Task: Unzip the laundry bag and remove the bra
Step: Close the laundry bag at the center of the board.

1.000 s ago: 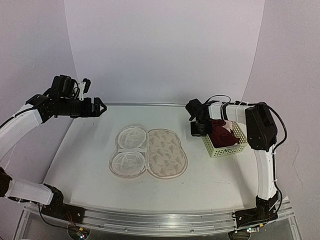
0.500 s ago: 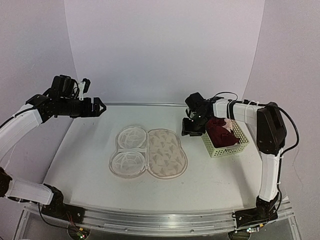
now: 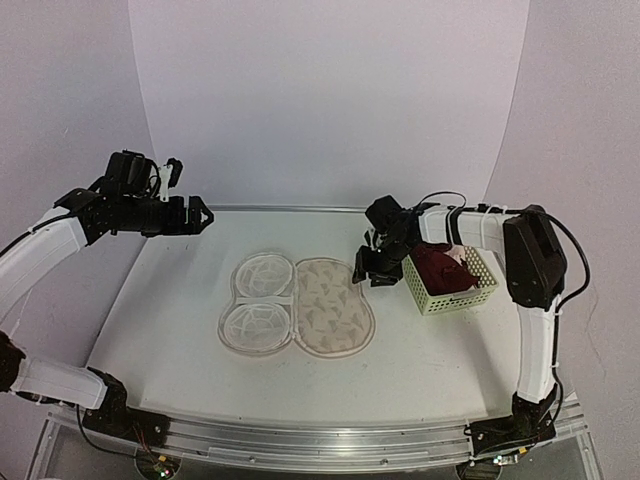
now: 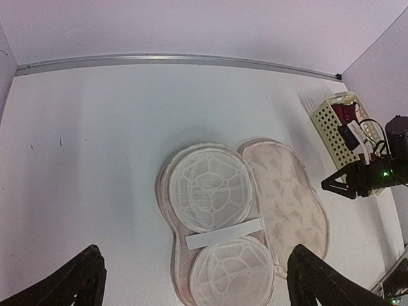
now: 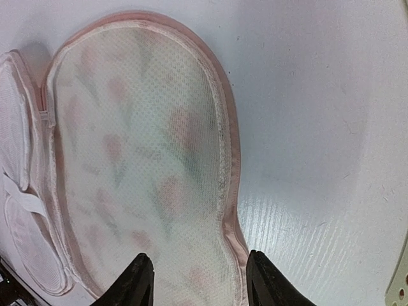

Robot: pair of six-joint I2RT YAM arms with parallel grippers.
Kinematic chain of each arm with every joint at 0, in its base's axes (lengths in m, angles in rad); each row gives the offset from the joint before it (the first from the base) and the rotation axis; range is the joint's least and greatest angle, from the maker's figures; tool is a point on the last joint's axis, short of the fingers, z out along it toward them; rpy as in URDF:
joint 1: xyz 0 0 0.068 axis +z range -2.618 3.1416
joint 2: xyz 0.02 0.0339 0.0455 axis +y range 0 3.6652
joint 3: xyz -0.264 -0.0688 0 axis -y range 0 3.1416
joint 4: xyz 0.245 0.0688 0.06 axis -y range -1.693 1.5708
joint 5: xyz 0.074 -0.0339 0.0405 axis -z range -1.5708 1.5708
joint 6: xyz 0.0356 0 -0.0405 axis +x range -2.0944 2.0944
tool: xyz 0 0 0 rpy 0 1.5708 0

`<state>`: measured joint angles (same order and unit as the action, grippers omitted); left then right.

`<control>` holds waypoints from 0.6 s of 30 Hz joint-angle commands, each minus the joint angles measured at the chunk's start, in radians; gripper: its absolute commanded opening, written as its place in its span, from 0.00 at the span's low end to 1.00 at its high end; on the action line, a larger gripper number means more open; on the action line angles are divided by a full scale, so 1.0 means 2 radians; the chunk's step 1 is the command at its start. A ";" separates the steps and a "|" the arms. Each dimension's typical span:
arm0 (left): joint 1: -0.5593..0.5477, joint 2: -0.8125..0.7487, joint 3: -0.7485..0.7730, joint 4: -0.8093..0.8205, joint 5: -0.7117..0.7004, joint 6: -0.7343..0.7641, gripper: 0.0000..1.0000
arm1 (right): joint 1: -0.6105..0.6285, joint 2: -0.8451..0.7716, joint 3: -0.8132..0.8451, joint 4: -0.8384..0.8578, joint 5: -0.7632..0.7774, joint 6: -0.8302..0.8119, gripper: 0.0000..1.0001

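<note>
The laundry bag [image 3: 297,304] lies unzipped and spread flat mid-table, one half showing white mesh domes [image 4: 210,191], the other leaf-printed fabric [image 5: 140,159]. The maroon bra [image 3: 440,268] sits bunched in the pale green basket [image 3: 462,294] to the right, free of both grippers. My right gripper [image 3: 365,268] hovers between basket and bag, open, over the printed half's pink right edge [image 5: 199,261] with nothing between its fingers. Raised at the back left, my left gripper [image 3: 200,213] stands wide open and looks down on the bag [image 4: 194,255].
The basket [image 4: 328,121] stands near the table's right side, its corner just visible in the right wrist view [image 5: 398,290]. A metal rail [image 4: 172,59] runs along the table's back edge under the white backdrop. White tabletop surrounds the bag.
My right gripper has opened and moved left from beside the basket toward the bag's right edge, leaving the bra in the basket. The left arm has not moved.
</note>
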<state>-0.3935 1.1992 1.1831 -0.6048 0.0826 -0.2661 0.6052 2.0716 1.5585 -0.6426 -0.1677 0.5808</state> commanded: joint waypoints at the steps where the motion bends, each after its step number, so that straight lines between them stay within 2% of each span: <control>1: 0.002 -0.001 0.019 0.002 -0.004 0.000 1.00 | 0.002 0.014 -0.005 0.019 0.002 0.008 0.51; 18: 0.002 0.000 0.023 0.002 -0.007 0.002 1.00 | 0.003 0.049 -0.004 0.034 -0.012 0.012 0.44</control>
<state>-0.3935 1.1995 1.1831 -0.6048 0.0822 -0.2657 0.6056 2.1544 1.5349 -0.6056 -0.1780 0.5991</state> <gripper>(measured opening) 0.996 0.452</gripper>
